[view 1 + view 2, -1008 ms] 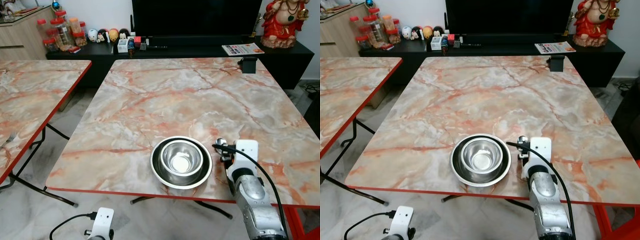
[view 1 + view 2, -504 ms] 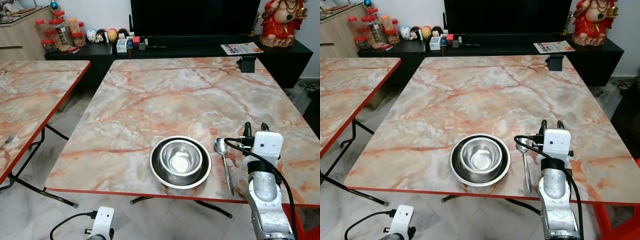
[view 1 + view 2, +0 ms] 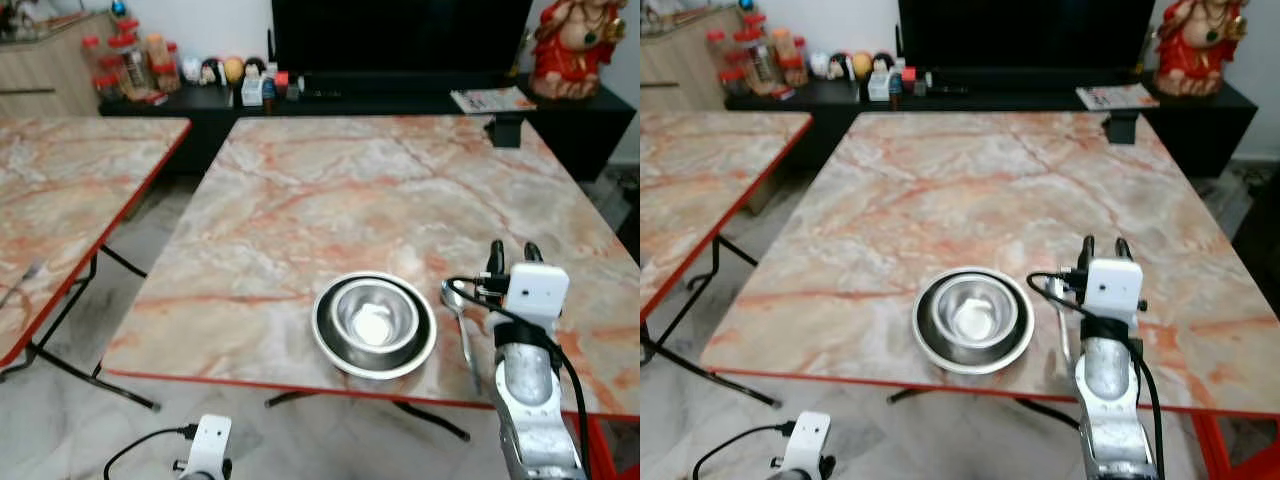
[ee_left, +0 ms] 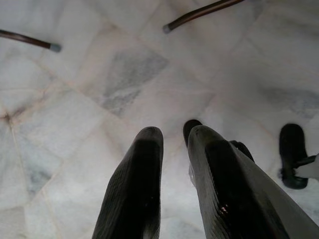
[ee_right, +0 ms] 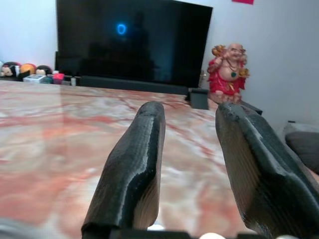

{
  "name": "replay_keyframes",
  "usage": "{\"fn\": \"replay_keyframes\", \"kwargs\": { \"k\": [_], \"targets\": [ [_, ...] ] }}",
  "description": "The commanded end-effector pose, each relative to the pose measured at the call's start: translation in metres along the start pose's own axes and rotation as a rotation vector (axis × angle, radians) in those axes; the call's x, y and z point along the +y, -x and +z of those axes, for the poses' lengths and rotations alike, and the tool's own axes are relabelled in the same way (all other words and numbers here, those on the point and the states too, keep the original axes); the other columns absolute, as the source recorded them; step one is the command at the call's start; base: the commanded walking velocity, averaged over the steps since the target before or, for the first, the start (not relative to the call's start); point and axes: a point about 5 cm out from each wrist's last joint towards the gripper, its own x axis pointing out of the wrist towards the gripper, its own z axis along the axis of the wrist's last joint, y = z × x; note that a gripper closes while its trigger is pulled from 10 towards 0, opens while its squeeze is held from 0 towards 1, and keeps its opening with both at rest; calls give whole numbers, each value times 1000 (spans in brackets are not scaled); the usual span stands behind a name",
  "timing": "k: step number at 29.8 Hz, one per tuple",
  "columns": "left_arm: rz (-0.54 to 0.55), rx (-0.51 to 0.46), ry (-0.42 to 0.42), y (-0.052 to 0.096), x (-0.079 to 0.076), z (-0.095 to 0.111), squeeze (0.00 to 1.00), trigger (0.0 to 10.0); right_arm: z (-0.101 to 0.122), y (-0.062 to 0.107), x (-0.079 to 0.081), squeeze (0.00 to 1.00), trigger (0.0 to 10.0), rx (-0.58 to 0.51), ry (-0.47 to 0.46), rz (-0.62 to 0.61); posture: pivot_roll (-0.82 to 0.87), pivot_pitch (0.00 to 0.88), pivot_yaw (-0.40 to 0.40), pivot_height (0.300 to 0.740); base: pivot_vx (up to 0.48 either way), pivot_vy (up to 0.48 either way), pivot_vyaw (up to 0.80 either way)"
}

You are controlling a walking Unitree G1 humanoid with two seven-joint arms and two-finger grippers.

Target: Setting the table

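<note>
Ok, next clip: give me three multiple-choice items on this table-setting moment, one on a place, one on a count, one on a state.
1. Where does the spoon lie?
A. inside the bowl
B. on the table, on the robot's right of the plate
C. on the floor

2. How many bowls sit on the plate?
A. one
B. two
C. three

3. The right gripper is:
A. open and empty
B. shut on the spoon
C. shut on the plate

Answers: 1 B, it rests between plate and right arm; 2 A, a single steel bowl; 3 A, the right wrist view shows fingers apart, nothing between.

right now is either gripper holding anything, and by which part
Nothing is held. The right gripper is open over the marble table, beside the steel spoon. The left gripper hangs empty, slightly open.
</note>
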Motion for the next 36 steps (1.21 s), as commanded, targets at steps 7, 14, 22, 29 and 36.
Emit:
{"fn": "replay_keyframes", "kwargs": {
  "k": [7,14,22,29,36],
  "targets": [
    [12,20,4,1,5,-5,0,10000,2,1,4,0,10000,-23,9,1,-139,0,48,740,0,379,0],
    [13,20,10,1,5,-5,0,10000,7,3,-2,0,10000,-55,28,-56,-140,0,48,740,0,353,0],
    [15,22,13,1,4,-6,0,10000,10,19,-16,0,10000,-77,52,-197,-143,0,46,740,0,326,0],
    [9,15,7,1,2,-4,0,10000,-2,30,-10,0,10000,-25,54,-128,-150,0,43,740,0,39,0],
    [13,14,10,1,3,-5,0,10000,-15,38,-9,0,10000,16,76,-85,-142,0,35,740,0,0,0]
  ]
}}
